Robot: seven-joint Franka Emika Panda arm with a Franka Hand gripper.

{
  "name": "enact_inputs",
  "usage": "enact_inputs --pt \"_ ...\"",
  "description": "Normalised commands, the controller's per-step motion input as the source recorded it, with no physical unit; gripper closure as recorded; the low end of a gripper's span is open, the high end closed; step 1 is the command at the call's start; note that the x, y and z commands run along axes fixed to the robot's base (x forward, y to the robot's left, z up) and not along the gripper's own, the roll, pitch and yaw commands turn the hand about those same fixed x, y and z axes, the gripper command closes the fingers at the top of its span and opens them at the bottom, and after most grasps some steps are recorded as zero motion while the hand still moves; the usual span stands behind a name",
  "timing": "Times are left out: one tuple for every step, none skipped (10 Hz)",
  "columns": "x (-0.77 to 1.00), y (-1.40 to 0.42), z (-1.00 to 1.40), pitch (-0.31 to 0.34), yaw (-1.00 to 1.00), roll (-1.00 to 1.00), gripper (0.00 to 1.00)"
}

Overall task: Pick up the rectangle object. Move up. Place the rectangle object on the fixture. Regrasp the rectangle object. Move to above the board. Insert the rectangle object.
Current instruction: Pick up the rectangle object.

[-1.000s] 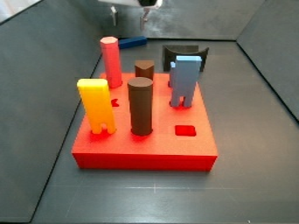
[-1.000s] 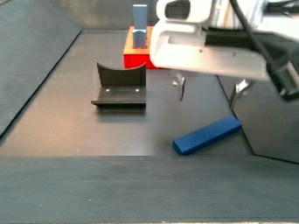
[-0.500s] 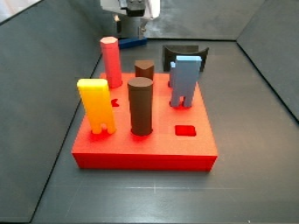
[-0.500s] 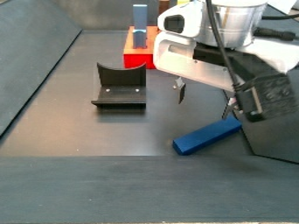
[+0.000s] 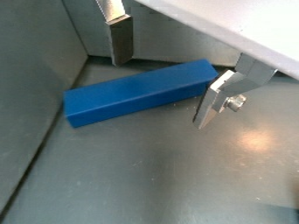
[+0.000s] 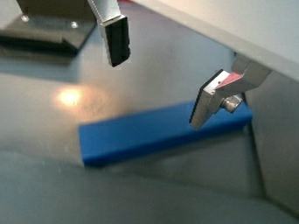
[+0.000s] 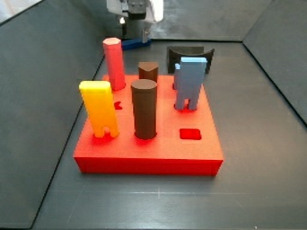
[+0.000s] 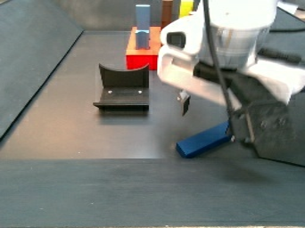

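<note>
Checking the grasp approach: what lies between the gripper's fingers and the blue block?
Nothing; in both wrist views the open gripper hangs above the blue block, with only floor, grey walls and, in one view, the dark fixture around.

This is looking like a robotics lab test cell: a bare dark grey surface (image 7: 258, 135) is sitting walled in by plain grey panels, with a red peg board (image 7: 150, 144) standing on it and carrying coloured test pegs. A dark L-shaped fixture (image 8: 121, 87) is resting on the floor nearby, and the arm's pincer (image 8: 209, 109) is hanging open over a blue rectangle object (image 5: 138, 90) near a corner.
</note>
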Motion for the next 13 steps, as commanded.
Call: enact_inputs --pt "0.10 0.22 -0.42 -0.140 -0.16 -0.34 0.00" --pt "0.08 0.22 -0.42 -0.130 -0.15 -0.35 0.00" --pt "0.01 0.18 -0.39 -0.094 -0.17 -0.36 0.00" --pt "0.00 0.14 -0.39 -0.111 -0.16 -0.36 0.00" --pt "-0.01 0.00 -0.22 -0.200 -0.15 -0.22 0.00" --pt "-0.08 0.00 0.00 -0.131 0.00 0.00 0.00" --pt "0.00 0.00 0.00 -0.017 0.00 0.00 0.00" --pt "0.00 0.00 0.00 0.000 0.00 0.00 0.00" --pt "0.00 0.00 0.00 0.000 0.00 0.00 1.00" --pt "0.00 0.00 0.00 0.000 0.00 0.00 1.00" --pt "0.00 0.00 0.00 0.000 0.00 0.00 1.00" --pt "0.00 0.00 0.00 0.000 0.00 0.00 1.00" --pt "0.00 0.00 0.00 0.000 0.00 0.00 1.00"
